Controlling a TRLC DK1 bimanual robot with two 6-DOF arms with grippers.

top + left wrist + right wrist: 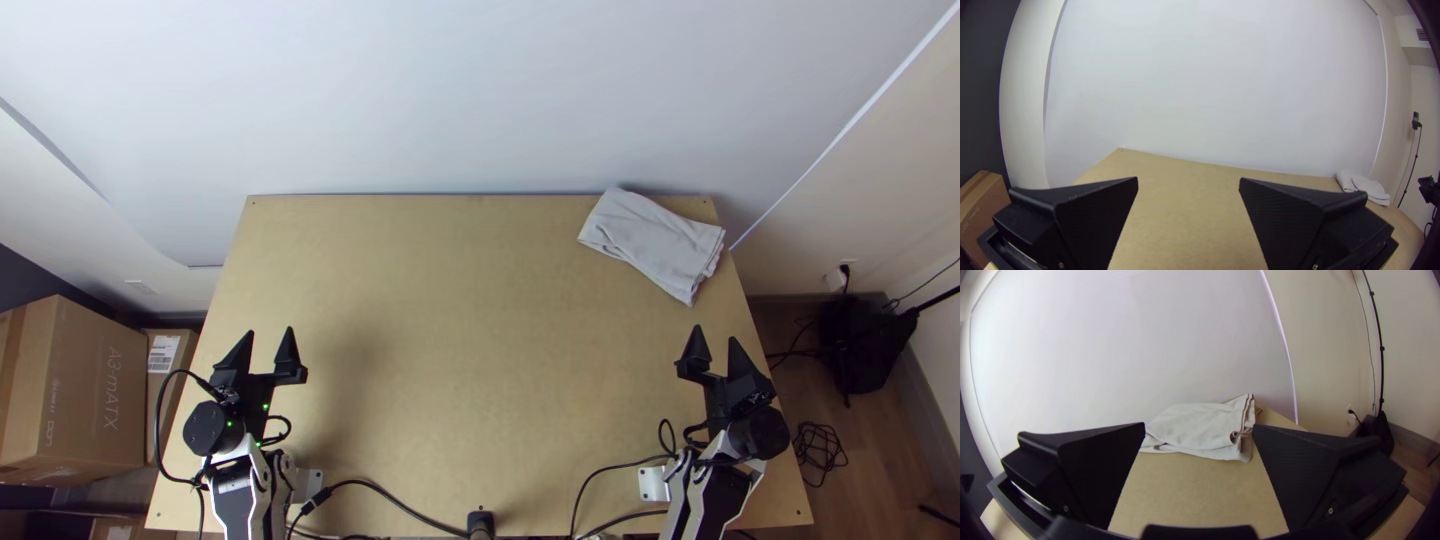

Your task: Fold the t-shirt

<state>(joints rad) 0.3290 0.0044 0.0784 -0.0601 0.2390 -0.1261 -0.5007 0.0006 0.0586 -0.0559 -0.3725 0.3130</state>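
Note:
A light grey t-shirt lies folded in a compact oblong bundle at the table's far right corner, its layered edges facing right. My left gripper is open near the table's left edge, far from the cloth. Near the right edge my right gripper stands open, nearer the camera than the shirt and apart from it. In the left wrist view the gripper has nothing between its fingers, and the shirt is far off. In the right wrist view the shirt lies beyond the open gripper.
The wooden table has bare surface across its middle and left. Black cables run along its near edge. A white wall stands behind it. Cardboard boxes are beside its left edge.

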